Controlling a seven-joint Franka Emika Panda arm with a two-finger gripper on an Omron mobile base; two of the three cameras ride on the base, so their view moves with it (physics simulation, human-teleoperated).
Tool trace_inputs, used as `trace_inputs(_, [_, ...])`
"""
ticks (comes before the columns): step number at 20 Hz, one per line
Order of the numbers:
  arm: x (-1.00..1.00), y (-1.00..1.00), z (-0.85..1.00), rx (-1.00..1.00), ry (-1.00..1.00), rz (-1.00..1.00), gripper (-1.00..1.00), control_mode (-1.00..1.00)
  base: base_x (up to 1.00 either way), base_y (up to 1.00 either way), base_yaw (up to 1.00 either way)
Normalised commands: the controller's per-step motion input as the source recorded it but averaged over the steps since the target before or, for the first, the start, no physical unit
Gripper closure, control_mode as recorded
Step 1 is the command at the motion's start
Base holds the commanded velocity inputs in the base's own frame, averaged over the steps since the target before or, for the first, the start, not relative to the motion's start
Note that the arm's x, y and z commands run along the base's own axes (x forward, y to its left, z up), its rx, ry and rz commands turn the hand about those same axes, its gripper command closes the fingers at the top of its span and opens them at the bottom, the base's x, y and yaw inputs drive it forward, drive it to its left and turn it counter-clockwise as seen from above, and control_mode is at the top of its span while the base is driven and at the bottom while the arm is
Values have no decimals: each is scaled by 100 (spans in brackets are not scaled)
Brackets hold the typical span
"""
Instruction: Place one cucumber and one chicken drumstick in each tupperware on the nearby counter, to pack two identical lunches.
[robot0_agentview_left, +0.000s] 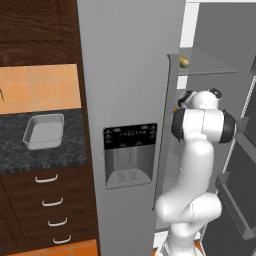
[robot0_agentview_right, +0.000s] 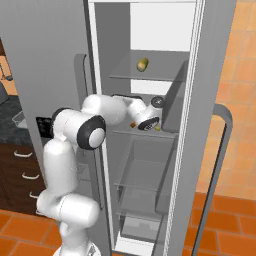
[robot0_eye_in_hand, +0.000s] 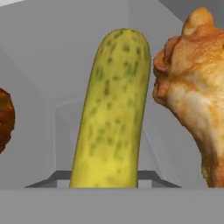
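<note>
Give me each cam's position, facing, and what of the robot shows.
Left base view: behind-left of the arm, facing the fridge door, counter and tupperware.
Right base view: behind-right, looking into the open fridge; arm reaches to a shelf.
Hand view: on the hand, close on a cucumber with a drumstick beside it.
Shared: both base views show the arm and an upper-shelf item.

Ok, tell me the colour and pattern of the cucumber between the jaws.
Yellow-green with darker olive speckles; the cucumber shows best in the hand view.
</note>
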Motion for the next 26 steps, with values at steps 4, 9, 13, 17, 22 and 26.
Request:
trace_inputs(4, [-100,41,54,0,-3,0,100,-100,0,0,0])
trace_inputs(9, [-100,48,100,0,4,0,100,-100,0,0,0])
trace_inputs(13, [-100,52,99,0,19,0,100,-100,0,0,0])
trace_inputs(17, [-100,41,88,0,14,0,100,-100,0,0,0])
trace_inputs(22, [-100,23,15,-3,-4,0,100,-100,0,0,0])
trace_inputs(26, [-50,10,-1,0,-5,0,100,100,-50,38,9])
